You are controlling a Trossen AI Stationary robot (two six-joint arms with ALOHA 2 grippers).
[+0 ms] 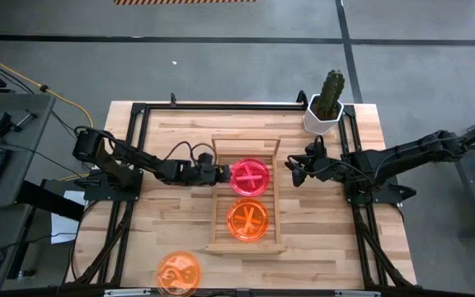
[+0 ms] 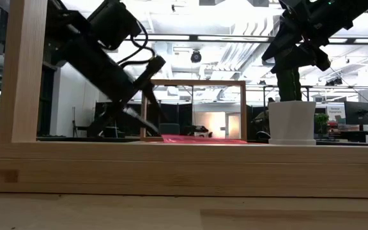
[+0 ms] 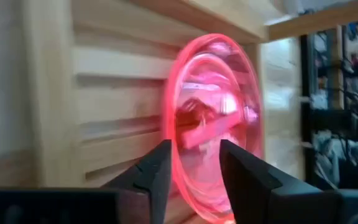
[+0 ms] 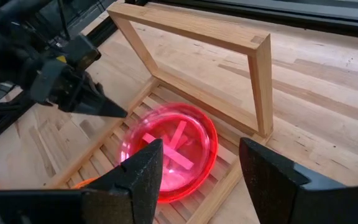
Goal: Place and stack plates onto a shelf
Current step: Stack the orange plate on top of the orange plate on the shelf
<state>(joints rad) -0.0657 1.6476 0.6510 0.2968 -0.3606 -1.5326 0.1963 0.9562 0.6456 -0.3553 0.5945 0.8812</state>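
Note:
A neon pink plate lies on the far half of the light-wood shelf, just short of its raised rail. An orange plate rests flat on the shelf's near half. Another orange plate sits on the tabletop by the near edge. My left gripper reaches in from the table's left and is opening at the pink plate's left rim. My right gripper hovers open just right of the shelf, level with the pink plate. My left gripper is letting go of the pink plate's rim on its left side, coming in roughly level from the table's left. One finger is on the shelf side of the rim and the other over the plate's hollow. The plate sits on the shelf's slats.
A potted cactus in a white pot stands at the table's far right corner. Black frame rails run along the table's left and right sides. Bare tabletop lies between the shelf and the right rail.

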